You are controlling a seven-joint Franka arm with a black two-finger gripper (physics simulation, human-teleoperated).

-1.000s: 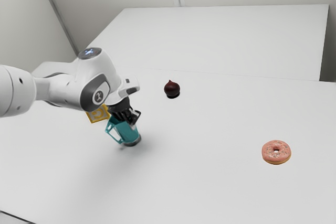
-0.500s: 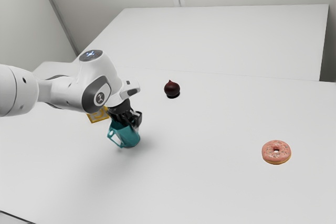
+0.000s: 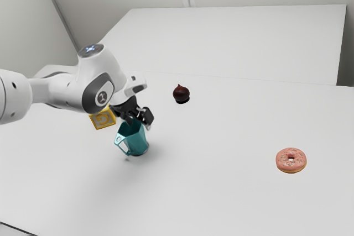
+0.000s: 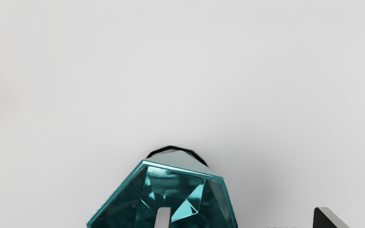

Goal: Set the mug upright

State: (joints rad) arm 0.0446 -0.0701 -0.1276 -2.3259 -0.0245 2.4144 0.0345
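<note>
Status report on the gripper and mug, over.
Gripper open, one finger over mug's mouth, one outside. Mug mouth-up, perhaps leaning slightly. Yellow block apart from mug, likely no obstruction.

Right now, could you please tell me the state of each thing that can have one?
Gripper: open, one finger over or inside the mug's mouth, the other outside.
Mug: mouth up, upright or nearly; a slight lean is possible.
Donut: unbitten, lying flat, icing up.
Dark red bulb: standing, tip up.
Yellow block: resting on the table.
</note>
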